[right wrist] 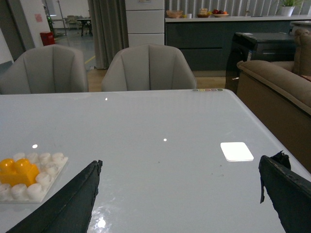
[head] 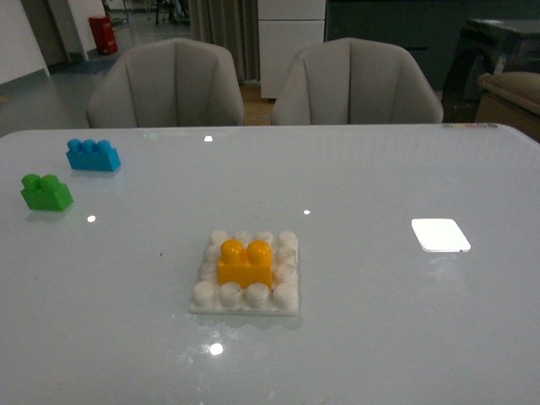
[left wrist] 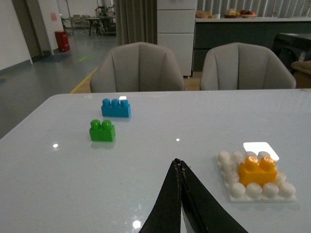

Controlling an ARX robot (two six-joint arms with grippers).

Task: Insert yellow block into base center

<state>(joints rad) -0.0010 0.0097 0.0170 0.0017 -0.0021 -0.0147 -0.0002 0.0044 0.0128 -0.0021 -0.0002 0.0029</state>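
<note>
Yellow block (head: 245, 263) sits studs-up in the middle of the base (head: 245, 301), ringed by white studs, so we judge the insertion done. Our left gripper (left wrist: 179, 167) hangs pinched closed above the table; our right gripper (right wrist: 180, 170) is spread wide and empty, both clear of the base.

A green two-stud brick (head: 46, 192) and a blue three-stud brick (head: 93, 155) sit near each other on the white table (head: 380, 337). Two grey chairs (head: 166, 84) stand behind it. A glowing white rounded square (head: 440, 234), possibly a reflection, lies apart.
</note>
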